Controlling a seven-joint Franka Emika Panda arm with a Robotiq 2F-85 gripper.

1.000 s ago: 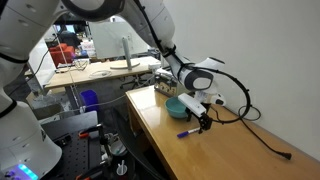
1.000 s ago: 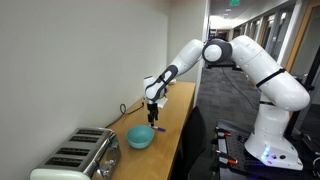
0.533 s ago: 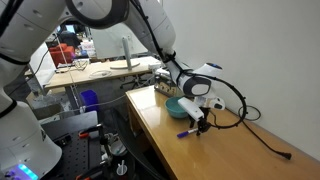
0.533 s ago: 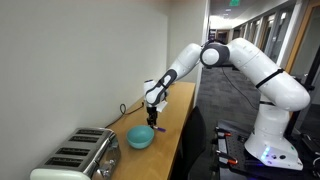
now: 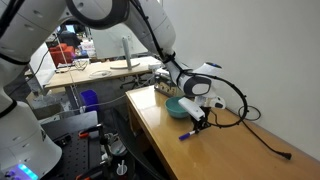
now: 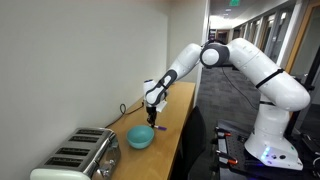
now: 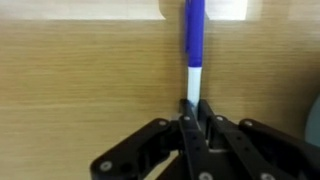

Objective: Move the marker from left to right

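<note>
A thin purple-blue marker with a white end [image 7: 194,40] lies flat on the long brown wooden desk [image 5: 160,125]. It is near the round teal bowl [image 5: 176,106], on the side of the bowl away from the silver toaster [image 6: 78,156]. In an exterior view the marker [image 5: 187,133] is close to the front edge of the desk. It is not in the bowl and not touching it.

The black robot gripper [image 7: 194,108] points straight down at the marker, because a thin thing lying flat is easiest to pinch from the top. In the wrist view its two fingers [image 7: 185,125] sit tight on each side of the white end, so the gripper looks clenched on the marker. It holds the end and not the middle, so the marker may swing or tip when it goes up.

In both exterior views the gripper [image 5: 201,122] [image 6: 153,116] is low, right at the desk, so I think the marker is not lifted yet. The task looks just begun. The pinch is made, and the carry to the other side is yet to come.

A black cable [image 5: 255,128] lies on the desk past the bowl, near the white wall [image 5: 270,60]. The next move should lift the marker up and keep it away from the cable and the bowl.
</note>
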